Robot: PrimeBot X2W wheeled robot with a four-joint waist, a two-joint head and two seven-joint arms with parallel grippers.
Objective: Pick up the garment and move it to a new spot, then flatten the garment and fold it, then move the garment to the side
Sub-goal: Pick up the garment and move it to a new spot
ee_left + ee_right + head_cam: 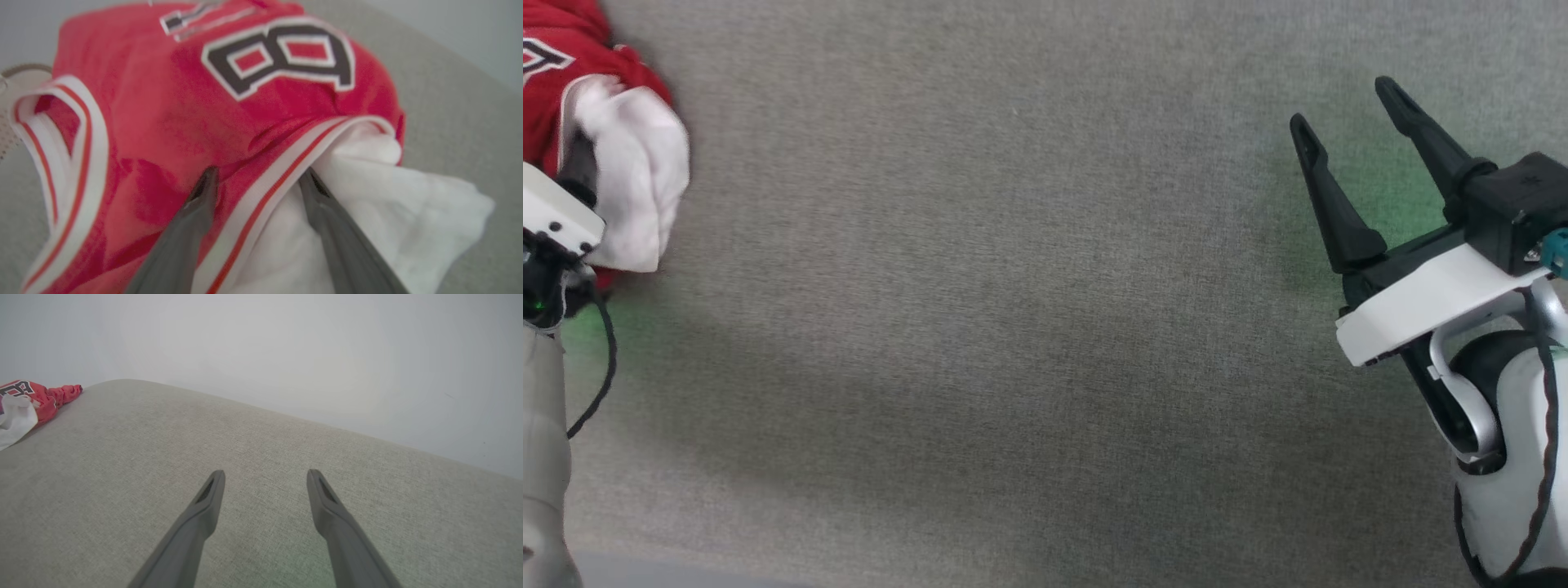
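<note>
**While the shirt lay bunched at the left, open jaws straddled its sleeve seam**

Although the task called for lifting, nothing had yet been lifted: the garment [163, 122] sat crumpled on the grey cloth surface [1013, 327] at the robot's far left, its number facing up and one white sleeve spilling out toward the middle. The left gripper [259, 173] was spread wide and gripped nothing. One finger lay on the red body and the other on the white sleeve, with the striped trim between them. That placement looked deliberate, since the seam gathers several layers into a ridge that closing jaws could catch. Whether the tips pressed into the cloth or merely touched it could not be told.

The right gripper [1342, 104] hovered over bare surface, well apart from the shirt, its fingers likewise parted and empty. It was probably kept clear so the middle was free as the new spot.
</note>
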